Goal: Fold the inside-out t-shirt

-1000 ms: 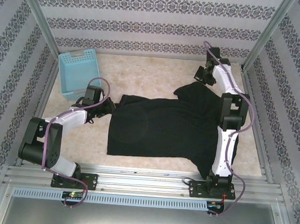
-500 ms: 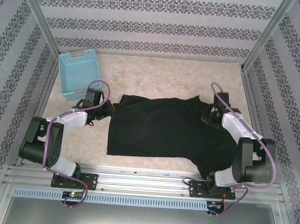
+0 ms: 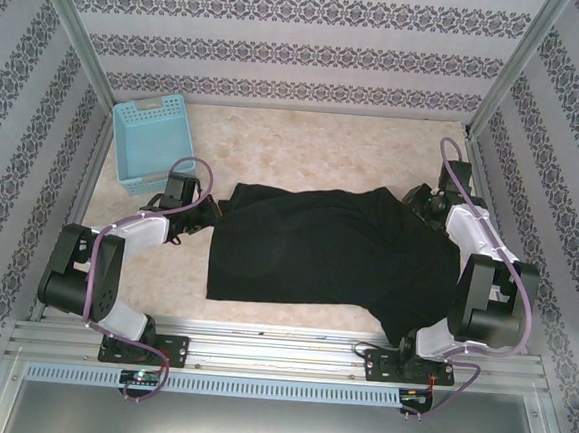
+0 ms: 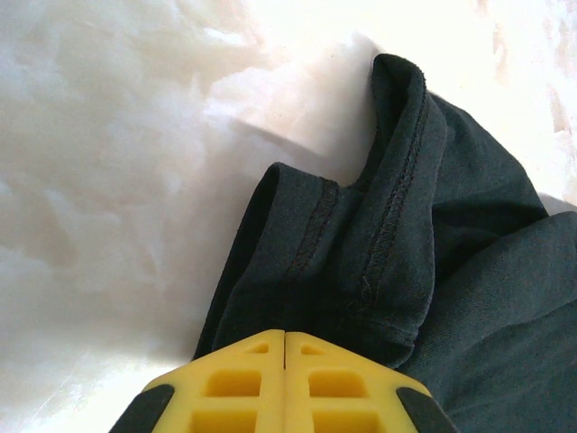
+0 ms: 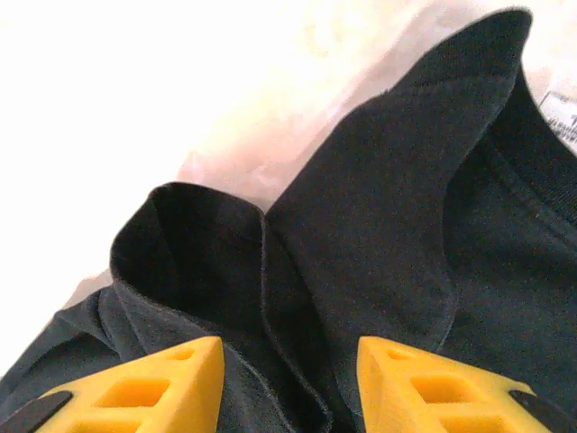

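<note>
The inside-out t-shirt (image 3: 317, 249) lies spread black across the middle of the table. My left gripper (image 3: 213, 210) is at its left edge. In the left wrist view the yellow fingers (image 4: 286, 336) are pressed together and stitched hem folds (image 4: 379, 244) bunch into their tips. My right gripper (image 3: 419, 200) is at the shirt's far right corner. In the right wrist view its jaws (image 5: 290, 379) stand apart over loose folds of the t-shirt (image 5: 379, 225), gripping nothing. A white neck tag (image 5: 563, 113) peeks in at the right edge.
A light blue plastic basket (image 3: 153, 141) stands at the back left. Patterned walls and metal posts (image 3: 78, 39) close in the table on three sides. Bare pale tabletop (image 3: 305, 148) lies behind the shirt.
The right arm carried the shirt's right part from the back down to the right side, laid it flat, and its jaws opened. The left arm stayed put.
</note>
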`<state>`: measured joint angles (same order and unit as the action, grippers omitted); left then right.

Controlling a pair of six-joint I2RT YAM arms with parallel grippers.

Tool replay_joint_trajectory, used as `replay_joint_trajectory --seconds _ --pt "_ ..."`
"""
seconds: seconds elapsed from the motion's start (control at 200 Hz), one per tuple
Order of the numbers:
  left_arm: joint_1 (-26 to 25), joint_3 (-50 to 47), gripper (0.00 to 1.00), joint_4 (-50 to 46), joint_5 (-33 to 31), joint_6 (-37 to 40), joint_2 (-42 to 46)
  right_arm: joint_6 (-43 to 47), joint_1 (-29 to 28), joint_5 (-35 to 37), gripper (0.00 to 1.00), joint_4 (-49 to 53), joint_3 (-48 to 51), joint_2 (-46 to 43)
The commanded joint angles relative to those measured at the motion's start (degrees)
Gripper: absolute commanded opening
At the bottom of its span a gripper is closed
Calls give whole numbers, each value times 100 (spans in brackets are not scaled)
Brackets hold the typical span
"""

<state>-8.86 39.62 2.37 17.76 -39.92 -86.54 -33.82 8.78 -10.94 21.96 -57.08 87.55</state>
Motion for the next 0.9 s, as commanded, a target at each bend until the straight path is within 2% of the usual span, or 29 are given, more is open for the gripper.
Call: replay_joint_trajectory --seconds 0.0,0.295,0.375,0.475,0.555,0.669,0.894 --pt "65 -7 0 178 -39 -29 -59 -203 -7 -219 44 -82 29 181" --pt "69 33 0 200 -27 -43 -108 -277 -196 -246 43 -157 336 244" --pt "67 41 0 211 3 -55 -140 -296 -208 -319 39 -147 198 445" --pt "62 72 0 164 11 -33 -141 -301 -251 -258 26 -43 -42 539" --pt "61 80 0 122 13 -11 -118 -220 -321 48 13 112 -200 454" --pt "66 62 0 115 -11 -1 -95 95 -350 654 0 572 -562 386" --pt "81 80 0 7 -184 77 -12 839 -401 1759 0 1403 -1279 17"
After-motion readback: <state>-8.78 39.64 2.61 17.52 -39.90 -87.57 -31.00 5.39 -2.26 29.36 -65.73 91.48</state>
